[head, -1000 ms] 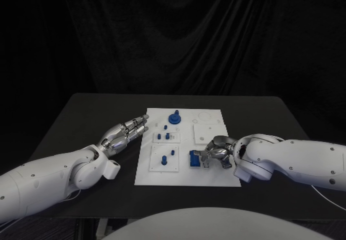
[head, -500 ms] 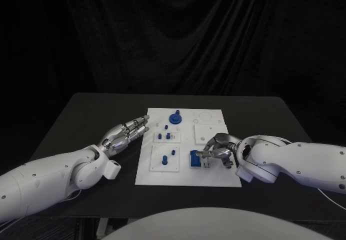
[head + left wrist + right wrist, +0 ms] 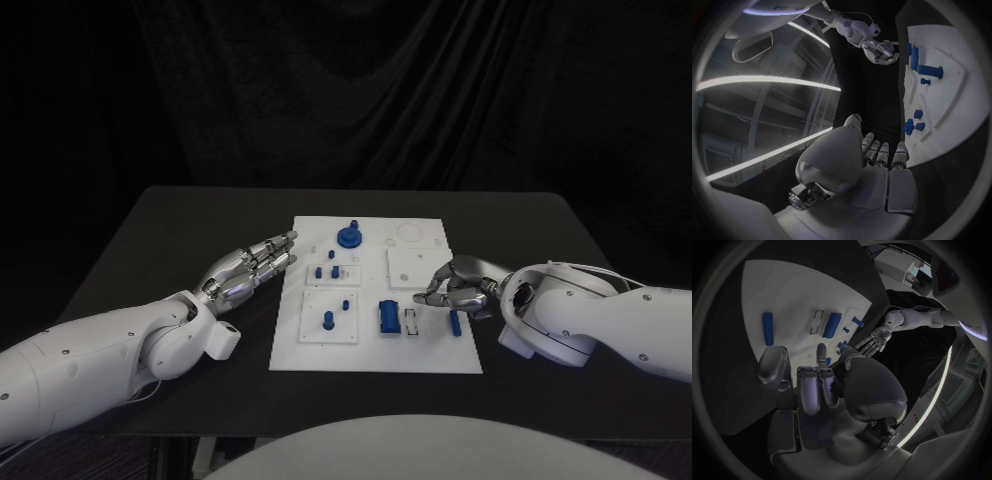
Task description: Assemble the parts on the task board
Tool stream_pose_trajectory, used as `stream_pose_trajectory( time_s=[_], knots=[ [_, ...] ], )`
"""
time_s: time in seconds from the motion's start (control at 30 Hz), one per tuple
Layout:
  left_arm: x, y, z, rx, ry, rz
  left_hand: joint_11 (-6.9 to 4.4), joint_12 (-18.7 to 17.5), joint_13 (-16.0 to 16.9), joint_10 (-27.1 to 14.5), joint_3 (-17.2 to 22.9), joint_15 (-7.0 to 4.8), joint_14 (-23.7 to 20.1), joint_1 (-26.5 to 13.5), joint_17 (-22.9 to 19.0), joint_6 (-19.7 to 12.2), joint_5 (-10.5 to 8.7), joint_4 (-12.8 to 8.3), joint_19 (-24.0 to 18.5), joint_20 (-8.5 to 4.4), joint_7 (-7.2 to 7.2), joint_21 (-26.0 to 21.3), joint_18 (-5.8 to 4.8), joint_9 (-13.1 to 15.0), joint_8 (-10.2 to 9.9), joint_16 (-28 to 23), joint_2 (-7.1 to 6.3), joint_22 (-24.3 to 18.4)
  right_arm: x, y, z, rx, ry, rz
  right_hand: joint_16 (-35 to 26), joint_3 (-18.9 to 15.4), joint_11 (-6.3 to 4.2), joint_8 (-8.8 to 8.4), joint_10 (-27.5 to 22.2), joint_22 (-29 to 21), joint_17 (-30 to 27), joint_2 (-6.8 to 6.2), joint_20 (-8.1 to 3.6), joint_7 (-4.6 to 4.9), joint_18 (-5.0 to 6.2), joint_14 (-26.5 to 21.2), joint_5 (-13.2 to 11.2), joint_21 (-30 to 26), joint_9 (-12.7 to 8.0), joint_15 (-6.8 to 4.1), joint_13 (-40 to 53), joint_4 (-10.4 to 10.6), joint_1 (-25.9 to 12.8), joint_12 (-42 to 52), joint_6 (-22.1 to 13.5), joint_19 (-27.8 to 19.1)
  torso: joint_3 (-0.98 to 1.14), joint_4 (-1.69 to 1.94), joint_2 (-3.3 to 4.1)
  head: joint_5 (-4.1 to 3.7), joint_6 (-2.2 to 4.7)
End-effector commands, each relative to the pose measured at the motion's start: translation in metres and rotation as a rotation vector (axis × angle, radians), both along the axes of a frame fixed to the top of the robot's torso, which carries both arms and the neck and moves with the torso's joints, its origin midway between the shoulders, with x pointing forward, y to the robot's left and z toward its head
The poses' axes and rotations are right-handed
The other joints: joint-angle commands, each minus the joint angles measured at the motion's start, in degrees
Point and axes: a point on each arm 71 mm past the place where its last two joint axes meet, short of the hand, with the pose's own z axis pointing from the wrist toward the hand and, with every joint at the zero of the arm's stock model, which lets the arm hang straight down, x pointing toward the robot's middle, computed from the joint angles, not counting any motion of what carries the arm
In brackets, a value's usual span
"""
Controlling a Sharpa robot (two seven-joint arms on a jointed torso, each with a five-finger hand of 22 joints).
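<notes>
on the left of the head picture the left hand (image 3: 254, 266) is held above the black tabletop (image 3: 173, 230), just beside the left edge of the white task board (image 3: 433, 358). its fingers are straight and side by side, and it holds nothing.

in the middle sits the task board. up at its top is a round blue part with a peg (image 3: 349, 236). below that are a few small blue pegs (image 3: 333, 270), and lower down an upright blue peg (image 3: 327, 321).

further right, in the lower part of the board, a blue block (image 3: 389, 316) lies beside a thin pale slot (image 3: 411, 321). right of the slot lies a loose blue bar (image 3: 454, 322). its long side runs up and down the picture, the same way as the slot.

the right hand (image 3: 464, 287) is just above that bar, fingers curled in, with nothing in them as far as i can tell. this hand is much nearer to the bar than the left one, so i think it should do the next pick, reaching down toward the bottom of the picture.
</notes>
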Motion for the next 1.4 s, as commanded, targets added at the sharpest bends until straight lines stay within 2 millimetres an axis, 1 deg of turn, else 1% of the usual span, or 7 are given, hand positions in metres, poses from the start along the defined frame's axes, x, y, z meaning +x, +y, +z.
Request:
stream_pose_trajectory(
  time_s=[0.03, 0.13, 0.27, 0.47, 0.8, 1.13, 1.4],
  knots=[
    [-0.001, -0.002, 0.0, -0.009, -0.003, -0.002, 0.38, 0.3, 0.08, -0.1, 0.38, 0.39, -0.03, 0.02, -0.06, 0.2, 0.08, -0.02, 0.17, 0.39, 0.32, -0.2, 0.48, 0.1, 0.35, -0.39, -0.33, -0.09, -0.003, -0.009, 0.001, -0.195, -0.006, 0.056, -0.02, -0.13, -0.41, 0.26, 6.07, 7.67, 12.08, -0.2, -0.19, 0.02, 0.63, 5.38, 0.14, -0.32, -0.06, -0.55, 15.08, 0.23, -0.63, 0.15, -0.44, 0.02, -0.05, -0.05, -0.07, -0.21, 0.01],
    [0.0, -0.003, 0.0, -0.01, -0.005, -0.002, 0.36, 0.35, 0.1, -0.07, 0.36, 0.4, -0.03, -0.03, -0.06, 0.24, 0.14, -0.02, 0.17, 0.44, 0.39, -0.2, 0.48, 0.11, 0.37, -0.39, -0.4, -0.09, -0.003, -0.019, 0.001, -0.299, -0.016, 0.079, 0.15, -0.08, -1.17, 2.35, 6.07, 8.01, 12.57, -1.01, -0.5, -0.99, 0.42, 5.49, 3.97, 1.0, 0.81, -1.08, 15.08, 0.05, 0.34, 0.15, 2.17, 0.42, -0.09, 0.22, -0.17, -0.69, 0.01],
    [0.0, -0.003, 0.0, -0.01, -0.006, -0.002, 0.36, 0.36, 0.1, -0.06, 0.37, 0.4, -0.03, -0.03, -0.06, 0.22, 0.14, -0.02, 0.17, 0.45, 0.39, -0.2, 0.48, 0.1, 0.36, -0.39, -0.4, -0.09, -0.004, -0.028, 0.0, -0.403, -0.026, 0.097, -0.01, -0.27, -1.6, 3.03, 6.07, 7.96, 12.07, -1.21, -0.88, -1.38, 0.45, 5.4, 3.83, 0.83, 1.42, -1.48, 15.08, 0.68, -0.03, 0.15, 2.67, 0.46, -0.13, 0.27, -0.14, -0.6, 0.01],
    [0.0, -0.002, 0.0, -0.009, -0.006, 0.0, 0.36, 0.36, 0.1, -0.06, 0.37, 0.4, -0.03, -0.03, -0.06, 0.22, 0.14, -0.02, 0.17, 0.45, 0.39, -0.2, 0.48, 0.1, 0.36, -0.39, -0.4, -0.09, -0.007, -0.036, -0.003, -0.477, -0.036, 0.096, -0.04, -0.37, -1.73, 3.15, 6.07, 7.92, 11.96, -1.25, -1.02, -1.51, 0.47, 5.39, 3.7, 0.71, 1.59, -1.6, 15.08, 1.06, -0.29, 0.15, 2.8, 0.47, -0.16, -0.02, -0.01, -0.5, 0.01],
    [0.0, -0.003, 0.0, -0.01, -0.004, -0.002, 0.36, 0.36, 0.1, -0.06, 0.37, 0.4, -0.03, -0.03, -0.06, 0.22, 0.14, -0.02, 0.17, 0.45, 0.39, -0.2, 0.48, 0.1, 0.36, -0.39, -0.4, -0.09, -0.011, -0.038, -0.014, -0.495, -0.032, 0.084, -0.09, -0.39, -1.8, 3.22, 6.07, 7.92, 11.82, -1.21, -1.09, -1.58, 0.46, 5.36, 3.65, 0.74, 1.68, -1.67, 15.08, 1.28, -0.43, 0.15, 2.91, 0.5, 0.02, 0.08, 0.02, -0.67, 0.01],
    [0.0, -0.002, 0.0, -0.008, -0.003, -0.002, 0.36, 0.36, 0.1, -0.06, 0.37, 0.4, -0.03, -0.03, -0.06, 0.22, 0.14, -0.02, 0.17, 0.45, 0.39, -0.2, 0.48, 0.1, 0.36, -0.39, -0.4, -0.09, -0.011, -0.032, -0.02, -0.482, -0.039, 0.093, -0.12, -0.4, -1.85, 3.08, 6.07, 7.87, 11.71, -1.14, -1.18, -1.59, 0.48, 5.34, 3.35, 0.53, 1.71, -1.75, 15.08, 1.63, -0.6, 0.15, 2.71, 0.48, -0.07, 0.08, -0.01, -0.65, 0.01],
    [0.0, -0.003, 0.0, -0.008, 0.001, -0.006, 0.42, 0.39, 0.1, -0.04, 0.46, 0.37, -0.03, -0.04, -0.06, 0.19, 0.16, -0.08, 0.17, 0.54, 0.48, -0.2, 0.5, 0.1, 0.37, -0.39, -0.4, -0.09, -0.009, -0.029, -0.025, -0.478, -0.038, 0.101, -0.16, -0.21, -1.63, 1.51, 6.07, 7.85, 11.59, -1.02, -1.24, -1.26, 0.44, 5.33, 3.21, 0.45, 1.05, -1.66, 15.08, 2.3, -0.61, 0.15, 1.73, 0.53, -0.01, 0.12, 0.0, -0.67, 0.01]
  ],
)
